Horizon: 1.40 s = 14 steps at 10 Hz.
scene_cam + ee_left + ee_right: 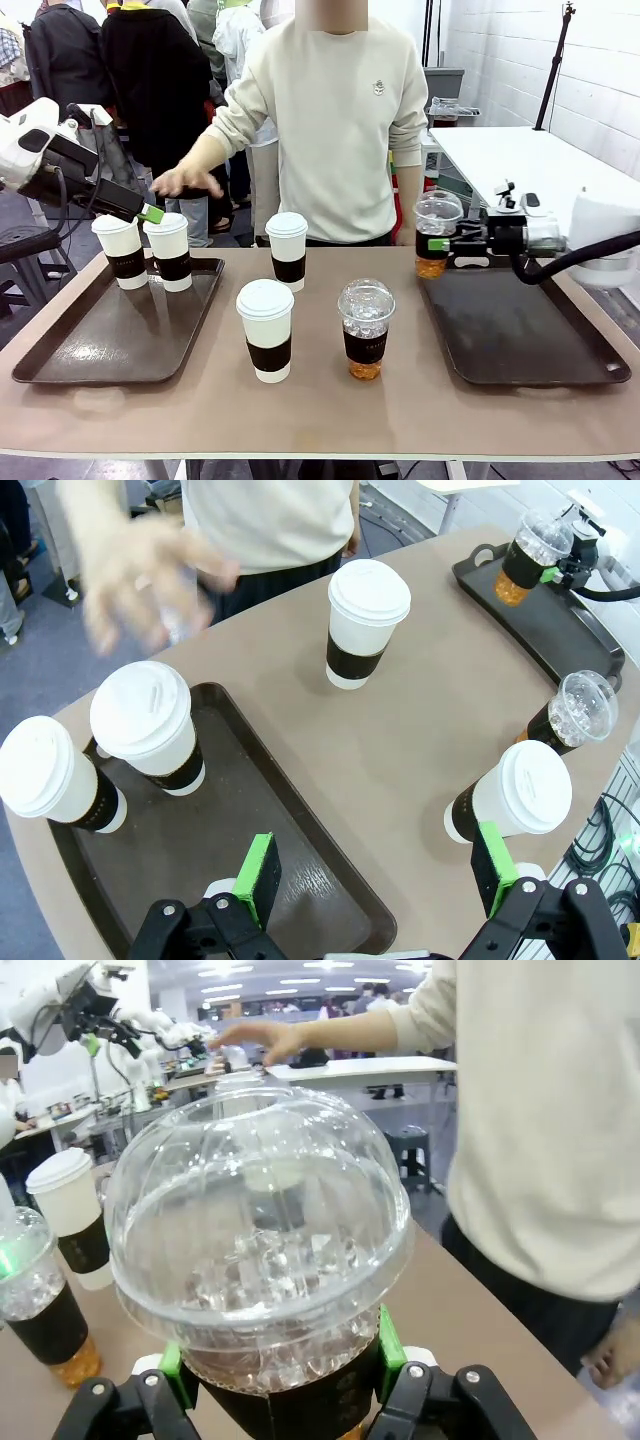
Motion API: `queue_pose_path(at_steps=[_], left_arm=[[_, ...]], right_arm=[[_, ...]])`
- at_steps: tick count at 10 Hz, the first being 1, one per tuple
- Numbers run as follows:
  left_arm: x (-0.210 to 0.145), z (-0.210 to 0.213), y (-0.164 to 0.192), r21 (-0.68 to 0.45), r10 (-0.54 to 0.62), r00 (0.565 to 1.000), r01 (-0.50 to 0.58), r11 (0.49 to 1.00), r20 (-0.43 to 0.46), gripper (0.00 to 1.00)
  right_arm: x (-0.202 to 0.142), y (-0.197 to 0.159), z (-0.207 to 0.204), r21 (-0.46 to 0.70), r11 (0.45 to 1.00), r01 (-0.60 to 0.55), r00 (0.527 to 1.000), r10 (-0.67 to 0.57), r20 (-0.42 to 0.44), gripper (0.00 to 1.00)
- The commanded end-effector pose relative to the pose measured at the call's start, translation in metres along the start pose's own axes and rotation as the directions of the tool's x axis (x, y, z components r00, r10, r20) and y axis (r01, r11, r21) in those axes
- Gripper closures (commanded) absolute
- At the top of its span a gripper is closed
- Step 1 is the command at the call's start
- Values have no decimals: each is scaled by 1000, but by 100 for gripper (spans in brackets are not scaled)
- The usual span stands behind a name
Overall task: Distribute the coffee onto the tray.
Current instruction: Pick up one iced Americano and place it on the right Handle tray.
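My right gripper (452,243) is clamping an iced coffee cup (437,225) at right centre of the front view. Left wrist view: my left gripper (377,872) is hanging wide open, bottom centre. Right wrist view: green pads (390,1345) are squeezing that cup mid-frame.

Front across table (320,425); left wrist overhead, right perhaps level, close.

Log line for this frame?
left gripper open above left tray | right gripper shut on iced cup at right tray corner | left tray: two paper cups | table: three cups
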<state>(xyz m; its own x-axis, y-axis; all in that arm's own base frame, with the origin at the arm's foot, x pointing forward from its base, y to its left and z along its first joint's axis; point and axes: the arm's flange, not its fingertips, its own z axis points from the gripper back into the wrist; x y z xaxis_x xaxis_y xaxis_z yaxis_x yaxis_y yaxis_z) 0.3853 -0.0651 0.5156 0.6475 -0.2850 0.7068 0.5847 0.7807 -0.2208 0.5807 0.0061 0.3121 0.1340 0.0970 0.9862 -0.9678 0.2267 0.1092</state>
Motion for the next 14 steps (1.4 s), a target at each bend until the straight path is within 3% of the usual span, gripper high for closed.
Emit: queue_pose_path(at_steps=[1,6,14], left_arm=[[-1,0,2,-11,7,1000,-7,1000,3,0],[-1,0,2,-11,7,1000,-7,1000,3,0],[-1,0,2,-11,7,1000,-7,1000,3,0]], right_arm=[[17,6,15,-51,998,36,999,-37,-12,22],[3,-26,59,-115,993,34,999,-38,-30,22],[-48,-53,88,-150,989,5,1000,-3,11,22]])
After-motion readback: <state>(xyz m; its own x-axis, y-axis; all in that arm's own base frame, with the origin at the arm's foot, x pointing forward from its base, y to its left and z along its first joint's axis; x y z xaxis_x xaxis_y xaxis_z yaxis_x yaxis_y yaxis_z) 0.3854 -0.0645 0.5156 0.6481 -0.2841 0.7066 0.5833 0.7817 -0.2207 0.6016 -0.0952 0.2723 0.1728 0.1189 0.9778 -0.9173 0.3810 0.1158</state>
